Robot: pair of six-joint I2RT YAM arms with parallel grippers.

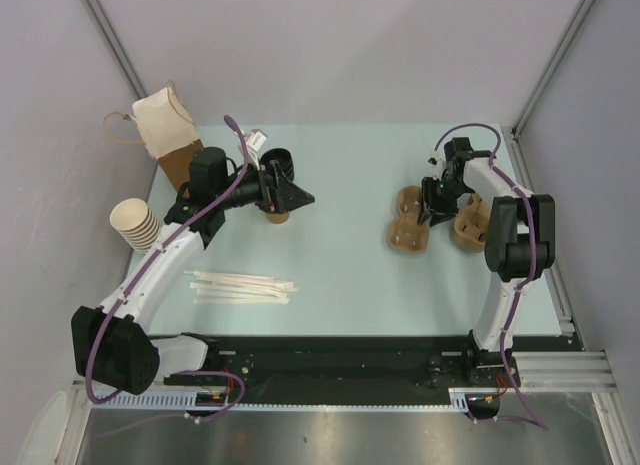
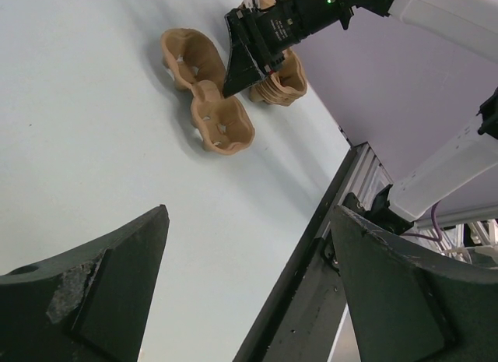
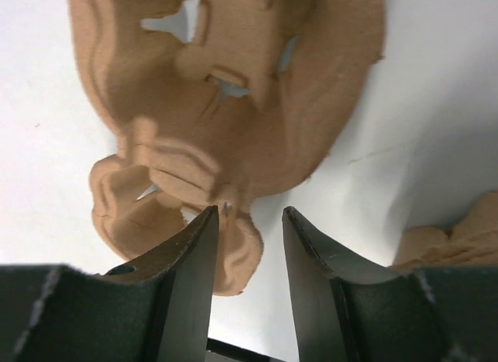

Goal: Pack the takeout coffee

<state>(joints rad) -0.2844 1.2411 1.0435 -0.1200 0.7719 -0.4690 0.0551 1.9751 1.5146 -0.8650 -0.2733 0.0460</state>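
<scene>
Far to the left of the takeout coffee [image 1: 277,218], a paper bag [image 1: 160,120] is leaning against the back corner, and a stack of cream cups [image 1: 135,225] is lying tilted nearer your side. Left of the coffee and closer to the arm bases, a bundle of pale stirrers [image 1: 240,285] is lying flat on the table.

Directly over the coffee you are holding the left gripper [image 2: 250,212], its jaws spread wide and gripping nothing; its wrist view is showing only bare table between the fingers. The coffee itself is standing on the table under that gripper. Only its brown wall is showing from above, and the gripper is hiding its top. You cannot tell whether any finger is touching it. Just behind the coffee, a stack of black lids [image 1: 281,162] is sitting.

Well to the right of the coffee, a loose two-cup pulp carrier is lying on the table, with a stack of carriers [image 1: 468,223] just beyond it. Your right gripper [image 3: 249,214] is hanging over the loose carrier, jaws partly parted around a lobe of the rim. Bare table is showing between that lobe and one finger, so nothing is clamped.
</scene>
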